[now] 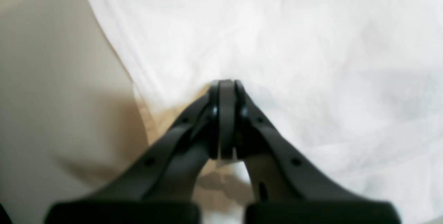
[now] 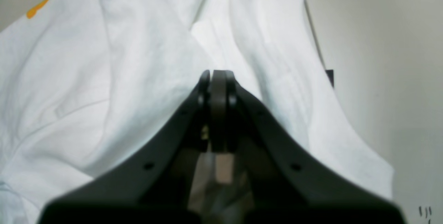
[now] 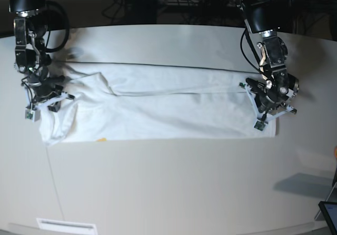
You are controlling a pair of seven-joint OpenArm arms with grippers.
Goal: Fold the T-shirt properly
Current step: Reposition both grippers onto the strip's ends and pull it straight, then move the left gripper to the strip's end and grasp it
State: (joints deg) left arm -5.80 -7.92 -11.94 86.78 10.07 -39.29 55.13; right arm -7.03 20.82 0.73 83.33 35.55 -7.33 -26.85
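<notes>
A large white cotton T-shirt [image 3: 158, 108] lay stretched in a long horizontal band across the pale, off-white table [image 3: 174, 187], its plain reverse mostly upward, as seen from the base camera. The cloth appeared folded lengthwise, with one sleeve bunched in loose wrinkles at the end on that view's left and a straight, flat edge at the end on its right. A small orange-yellow mark of print [image 3: 101, 139] peeked out along the near edge.

The robot's black right gripper [image 2: 218, 78] stood over the rumpled sleeve end, its jaws clenched together; whether a fold of cloth was pinched between them could not be told from the right wrist view, where deep creases of white fabric filled the frame and a patch of orange print [image 2: 37, 8] showed at the upper left. The black left gripper [image 1: 226, 87] hung over the opposite end, close to the shirt's hemmed border, jaws likewise pressed tight, with no clear sight of fabric caught between them. The two arms were well apart, one at each end of the garment.
</notes>
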